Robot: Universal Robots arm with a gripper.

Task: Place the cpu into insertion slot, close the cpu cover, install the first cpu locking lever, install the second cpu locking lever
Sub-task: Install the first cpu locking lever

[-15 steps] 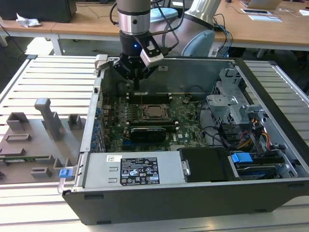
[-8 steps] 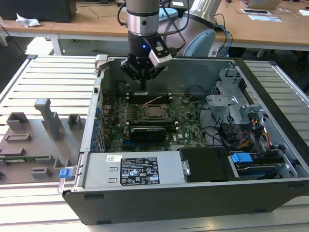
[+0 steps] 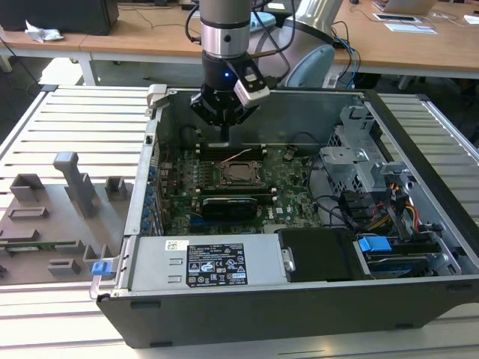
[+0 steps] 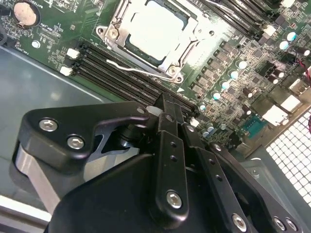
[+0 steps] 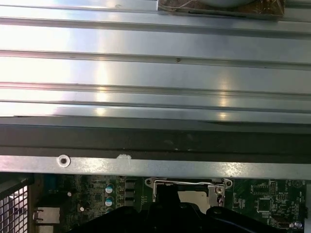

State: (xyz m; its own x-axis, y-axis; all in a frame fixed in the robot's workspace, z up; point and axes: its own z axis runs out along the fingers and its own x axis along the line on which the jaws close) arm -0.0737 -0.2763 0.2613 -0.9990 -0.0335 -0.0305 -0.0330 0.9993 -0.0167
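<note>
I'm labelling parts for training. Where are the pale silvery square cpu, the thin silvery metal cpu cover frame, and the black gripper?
Pale silvery square cpu (image 4: pixel 156 30), second wrist view, middle of its top.
Thin silvery metal cpu cover frame (image 4: pixel 187 40), second wrist view, frame edge beside the window.
Black gripper (image 3: pixel 224 139), exterior view, fingertips.

Slatted aluminium table (image 3: pixel 75 112) being occupied by open computer case (image 3: pixel 299 299), lying flat. Grey fixture board (image 3: pixel 52 224) being supported just beside case, toward exterior view's left. Slats (image 5: pixel 155 73) being seen beyond case wall.

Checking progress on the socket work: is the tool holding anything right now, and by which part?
Nothing is held. The tool hovers shut above the motherboard.
</note>
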